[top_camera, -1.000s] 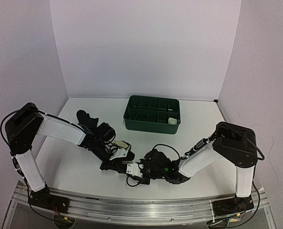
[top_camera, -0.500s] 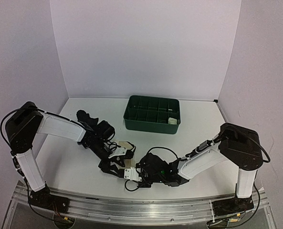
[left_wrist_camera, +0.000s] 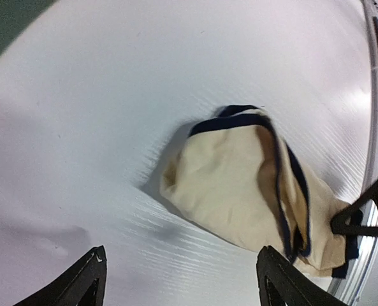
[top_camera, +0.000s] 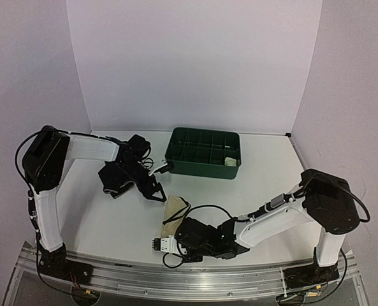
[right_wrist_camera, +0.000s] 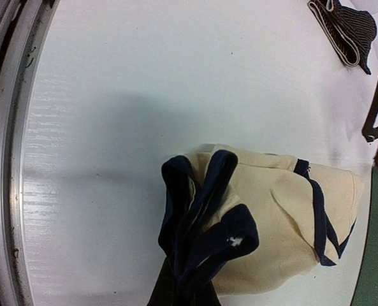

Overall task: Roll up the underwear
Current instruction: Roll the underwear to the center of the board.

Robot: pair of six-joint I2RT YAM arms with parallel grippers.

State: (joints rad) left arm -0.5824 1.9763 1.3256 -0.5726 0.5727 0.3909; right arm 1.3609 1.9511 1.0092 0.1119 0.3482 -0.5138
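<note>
The right tool (right_wrist_camera: 185,284) pinches the black hem of the cream underwear (right_wrist_camera: 271,223), lying near the front rail (right_wrist_camera: 4,127) of the bench (top_camera: 99,220); the left tool (left_wrist_camera: 182,252) hangs open beyond it. A tight roll likely needs the cloth drawn flat toward the bare middle, clear of the tray (top_camera: 201,171).

Close view down onto a white table (right_wrist_camera: 112,95) with a metal rail (right_wrist_camera: 4,127) curving down the left edge. At centre lies the cream underwear with black edging (right_wrist_camera: 271,210), bunched and folded. Its dark band is gathered up at the bottom of the picture, pinched in the closed right gripper (right_wrist_camera: 181,290). Black underwear (right_wrist_camera: 343,25) lies well apart at top right. The left gripper (right_wrist_camera: 375,121) shows at the right edge, and a green tray (right_wrist_camera: 375,280) fills the bottom right corner
</note>
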